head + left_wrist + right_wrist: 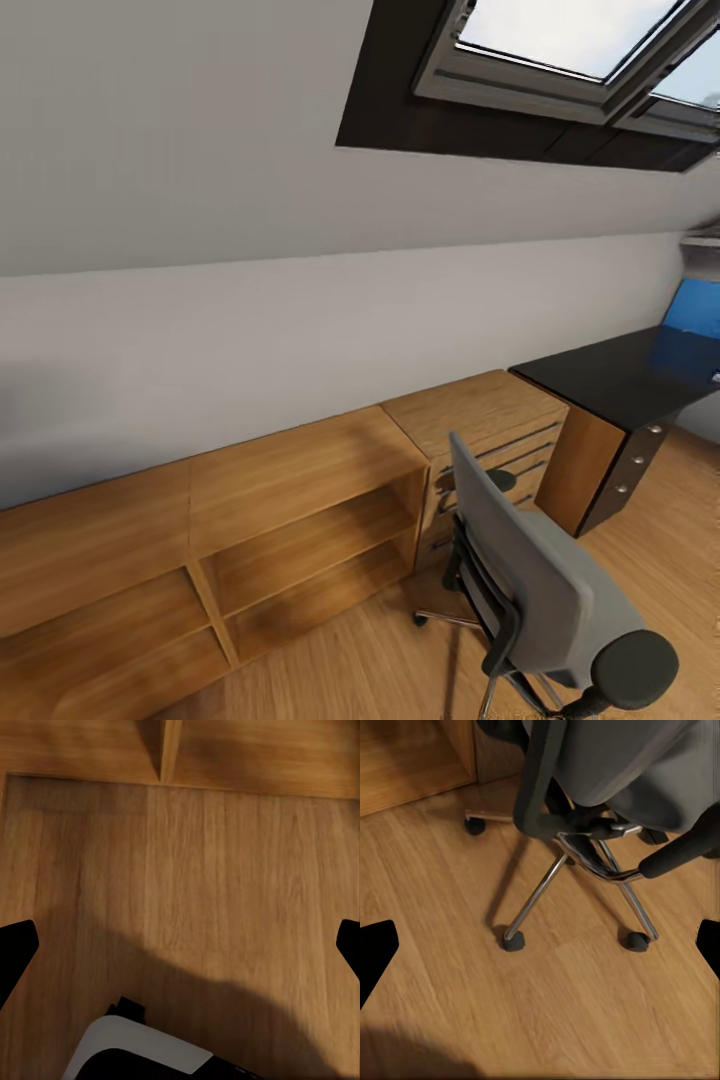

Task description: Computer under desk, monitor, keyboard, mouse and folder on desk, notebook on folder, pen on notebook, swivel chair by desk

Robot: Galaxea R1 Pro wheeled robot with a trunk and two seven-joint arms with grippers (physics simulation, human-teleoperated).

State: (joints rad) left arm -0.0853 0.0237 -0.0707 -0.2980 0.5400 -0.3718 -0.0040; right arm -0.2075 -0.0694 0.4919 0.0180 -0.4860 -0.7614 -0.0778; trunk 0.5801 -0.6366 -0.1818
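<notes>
Items, left to right from my head view.

Oak shelving (250, 540): low, open compartments along the wall, nothing stored that I can see. Not a task item.

Oak drawers (490, 440): between shelving and desk; the chair stands just in front of them.

Swivel chair (530, 580): back turned to me, near the desk but not drawn up beside it. Its chrome base (585, 870) and castors sit on the wood floor (180, 892) ahead of my right gripper (540, 949). Positioning looks undone.

Desk (610, 375): black top, far right.

Panel (695, 310): a blue shape at the desk's far edge, cut off by the frame; I judge it an upright panel, not the folder.

Left gripper (180, 945): fingers spread wide, empty, over bare floor. Right gripper: likewise spread, empty.

Obstacle: the chair's base blocks my path to the desk.
</notes>
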